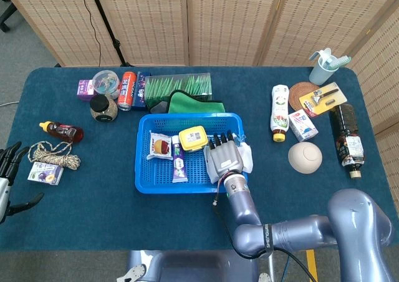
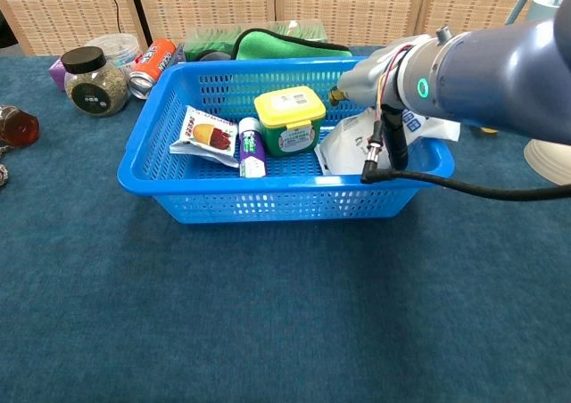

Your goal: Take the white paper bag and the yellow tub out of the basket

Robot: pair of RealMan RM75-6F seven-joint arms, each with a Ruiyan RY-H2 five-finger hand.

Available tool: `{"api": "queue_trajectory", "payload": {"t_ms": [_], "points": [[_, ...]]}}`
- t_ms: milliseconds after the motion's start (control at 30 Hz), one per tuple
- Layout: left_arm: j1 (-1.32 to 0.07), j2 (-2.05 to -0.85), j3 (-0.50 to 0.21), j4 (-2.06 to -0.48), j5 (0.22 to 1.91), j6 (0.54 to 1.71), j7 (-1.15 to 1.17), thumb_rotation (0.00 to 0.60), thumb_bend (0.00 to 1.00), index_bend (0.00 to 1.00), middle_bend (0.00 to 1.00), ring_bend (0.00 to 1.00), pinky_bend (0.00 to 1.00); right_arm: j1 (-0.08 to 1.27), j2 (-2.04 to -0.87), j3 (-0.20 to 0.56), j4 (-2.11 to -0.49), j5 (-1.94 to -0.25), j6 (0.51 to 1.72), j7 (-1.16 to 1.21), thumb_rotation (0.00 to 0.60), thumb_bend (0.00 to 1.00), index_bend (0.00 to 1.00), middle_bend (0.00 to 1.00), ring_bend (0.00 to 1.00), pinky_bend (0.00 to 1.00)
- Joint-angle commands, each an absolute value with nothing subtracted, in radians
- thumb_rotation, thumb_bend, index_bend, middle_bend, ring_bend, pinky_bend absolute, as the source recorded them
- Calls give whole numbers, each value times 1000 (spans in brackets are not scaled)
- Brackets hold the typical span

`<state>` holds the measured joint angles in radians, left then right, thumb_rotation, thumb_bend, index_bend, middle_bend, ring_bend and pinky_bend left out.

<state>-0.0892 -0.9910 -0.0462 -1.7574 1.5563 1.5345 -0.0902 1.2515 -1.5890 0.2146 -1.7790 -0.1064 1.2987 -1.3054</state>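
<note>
Fingers of the right hand (image 1: 223, 159) lie flat and slightly spread over the white paper bag (image 2: 350, 149), palm down, inside the right end of the blue basket (image 1: 144, 185). Whether they press the bag or only hover on it cannot be told; nothing shows a closed grip, so the bag is judged not yet grasped. The hand probably sits there because the bag leans against the basket's right wall, and a top-down approach is the clearest way to gather its crumpled paper.

Just left of the hand, near the basket's far wall, stands the yellow tub (image 1: 192, 138), upright and untouched. Further left in the basket lie a purple tube (image 1: 179, 166) and a snack packet (image 1: 160, 146).

Both task items are still inside the basket, so the job looks barely started.

Well left of the basket, at the table's near left edge, the left hand (image 1: 7, 176) hangs idle with its fingers apart, holding nothing, beside a coil of twine (image 1: 55, 155).
</note>
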Motion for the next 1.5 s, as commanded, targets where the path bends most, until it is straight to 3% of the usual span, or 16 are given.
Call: {"api": "queue_trajectory", "payload": {"t_ms": [33,233,467,700,800,1033,1500], "points": [[-89,-990,-46,-1756,1555,1534,-93,600,149,0,0,0,0,1257,-1604,198,-1755,-114,1303,-1318,600,0,0,0,0,0],[-89,-988,-46,-1756,1556,1533,-101,600,149,0,0,0,0,1251,-1627,169,-1717,-147,1291,-1318,600,0,51,47,23,57],[-90,-986,-44,-1756,1556,1529,-104,600,149,0,0,0,0,1235,-1645,159,-1688,-206,1274,-1279,600,22,394,386,340,409],[-89,-984,-44,-1756,1556,1530,-109,600,149,0,0,0,0,1208,-1649,143,-1666,-279,1250,-1228,600,435,568,589,520,593],[-90,-985,-42,-1756,1559,1528,-107,600,149,0,0,0,0,1191,-1641,137,-1675,-367,1256,-1181,600,498,613,618,543,617],[-90,-986,-40,-1758,1561,1526,-102,600,150,0,0,0,0,1161,-1601,132,-1727,-526,1282,-1115,600,508,622,627,551,622],[-91,-983,-34,-1758,1568,1520,-105,600,149,0,0,0,0,1130,-1473,200,-1870,-613,1363,-1098,600,507,622,628,552,622]]}}
